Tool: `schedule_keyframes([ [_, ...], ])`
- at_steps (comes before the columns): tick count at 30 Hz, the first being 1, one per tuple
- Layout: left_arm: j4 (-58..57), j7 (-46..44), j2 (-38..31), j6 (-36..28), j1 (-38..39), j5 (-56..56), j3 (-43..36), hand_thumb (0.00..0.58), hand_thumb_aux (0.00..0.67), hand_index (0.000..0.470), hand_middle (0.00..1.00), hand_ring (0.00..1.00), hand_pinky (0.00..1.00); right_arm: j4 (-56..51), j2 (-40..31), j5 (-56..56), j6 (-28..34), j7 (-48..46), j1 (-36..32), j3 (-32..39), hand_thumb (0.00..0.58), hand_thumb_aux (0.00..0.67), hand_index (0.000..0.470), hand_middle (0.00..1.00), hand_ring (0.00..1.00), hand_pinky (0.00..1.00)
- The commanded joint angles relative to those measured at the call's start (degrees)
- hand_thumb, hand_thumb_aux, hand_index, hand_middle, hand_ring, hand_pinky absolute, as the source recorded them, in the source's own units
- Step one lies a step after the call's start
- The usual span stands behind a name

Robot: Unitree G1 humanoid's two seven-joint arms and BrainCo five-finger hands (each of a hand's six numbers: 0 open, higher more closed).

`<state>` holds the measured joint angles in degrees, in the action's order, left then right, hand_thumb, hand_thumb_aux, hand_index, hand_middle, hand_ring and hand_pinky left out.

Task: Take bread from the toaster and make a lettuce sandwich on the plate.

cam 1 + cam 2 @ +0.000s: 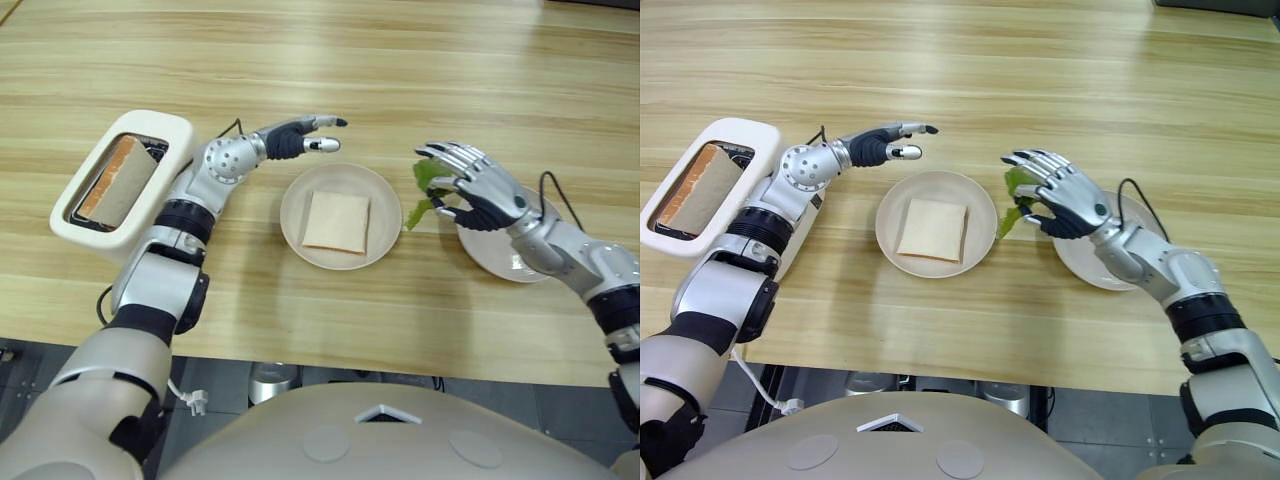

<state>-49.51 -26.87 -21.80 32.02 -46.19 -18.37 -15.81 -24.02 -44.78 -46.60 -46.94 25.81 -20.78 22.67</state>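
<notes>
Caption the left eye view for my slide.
The right hand holds lettuce beside the plate with one bread slice; left hand open near the toaster.

- You had the white toaster (168,132) out beyond the left hand (300,138), beside its forearm, one browned slice (118,180) in the slot.
- Pale square bread (336,221) lay flat on the plate (295,215), between your hands.
- The green lettuce leaf (424,182) hung pinched in the right hand (478,188).

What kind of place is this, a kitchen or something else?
Probably a test room staged as a kitchen: a toaster and a plate with bread stand on a plain wooden table, the right hand holds lettuce, and a loose plug shows below the table's edge.
</notes>
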Motion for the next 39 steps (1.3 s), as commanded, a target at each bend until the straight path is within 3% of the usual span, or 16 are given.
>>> schedule_keyframes([
  [1, 3.21, 1.89, -2.04, -3.73, 1.06, -1.68, 0.38, 0.000, 0.000, 0.000, 0.00, 0.00, 0.00, -2.08, 3.66, -2.69, -1.45, -2.88, -3.33, 2.87, 0.580, 0.670, 0.460, 0.00, 0.00, 0.00],
  [12, 20.45, 3.73, -11.63, -15.16, 10.37, -10.87, 0.07, 0.000, 0.000, 0.000, 0.00, 0.00, 0.00, -13.58, 12.96, -10.01, -3.60, -1.38, -12.19, 10.74, 0.580, 0.670, 0.460, 0.00, 0.00, 0.00],
  [25, 42.28, 5.10, -21.27, -25.50, 29.44, -5.47, 15.17, 0.000, 0.000, 0.000, 0.00, 0.00, 0.00, -22.88, 20.40, -13.55, -2.89, 2.94, -18.06, 16.50, 0.580, 0.670, 0.460, 0.00, 0.00, 0.00],
  [26, 44.33, 5.11, -21.97, -26.12, 31.54, -4.69, 17.19, 0.000, 0.000, 0.000, 0.00, 0.00, 0.00, -23.63, 20.90, -13.82, -2.68, 3.35, -18.43, 16.83, 0.570, 0.583, 0.400, 0.00, 0.00, 0.00],
  [27, 46.15, 5.04, -22.55, -26.63, 33.44, -3.99, 19.05, 0.000, 0.000, 0.000, 0.00, 0.00, 0.00, -24.29, 21.35, -14.00, -2.48, 3.64, -18.75, 17.11, 0.570, 0.583, 0.400, 0.00, 0.00, 0.00],
  [28, 47.64, 5.00, -22.99, -27.07, 34.95, -3.46, 20.59, 0.000, 0.000, 0.000, 0.00, 0.00, 0.00, -24.94, 21.68, -14.14, -2.28, 4.01, -19.00, 17.39, 0.503, 0.426, 0.292, 0.00, 0.00, 0.00],
  [30, 50.51, 4.95, -23.95, -28.03, 38.06, -2.59, 23.83, 0.000, 0.000, 0.000, 0.00, 0.00, 0.00, -26.29, 22.29, -14.39, -1.90, 4.86, -19.46, 17.98, 0.415, 0.313, 0.215, 0.00, 0.00, 0.00],
  [31, 51.79, 4.93, -24.51, -28.53, 39.70, -2.28, 25.53, 0.000, 0.000, 0.000, 0.00, 0.00, 0.00, -26.94, 22.56, -14.50, -1.68, 5.34, -19.70, 18.29, 0.268, 0.179, 0.123, 0.00, 0.00, 0.00],
  [32, 52.97, 4.94, -25.01, -28.90, 41.35, -2.10, 27.24, 0.000, 0.000, 0.000, 0.00, 0.00, 0.00, -27.49, 22.82, -14.58, -1.50, 5.74, -19.92, 18.56, 0.058, 0.034, 0.023, 0.00, 0.00, 0.00],
  [33, 53.85, 4.91, -25.40, -29.22, 42.75, -1.91, 28.68, 0.000, 0.000, 0.000, 0.00, 0.00, 0.00, -27.99, 22.99, -14.59, -1.31, 6.12, -20.08, 18.73, 0.000, 0.000, 0.000, 0.00, 0.00, 0.00],
  [39, 56.87, 4.16, -27.25, -30.05, 49.72, -1.30, 34.90, 0.000, 0.000, 0.000, 0.00, 0.00, 0.00, -30.71, 24.04, -14.33, -0.06, 7.93, -20.67, 19.53, 0.000, 0.000, 0.000, 0.00, 0.00, 0.00],
])
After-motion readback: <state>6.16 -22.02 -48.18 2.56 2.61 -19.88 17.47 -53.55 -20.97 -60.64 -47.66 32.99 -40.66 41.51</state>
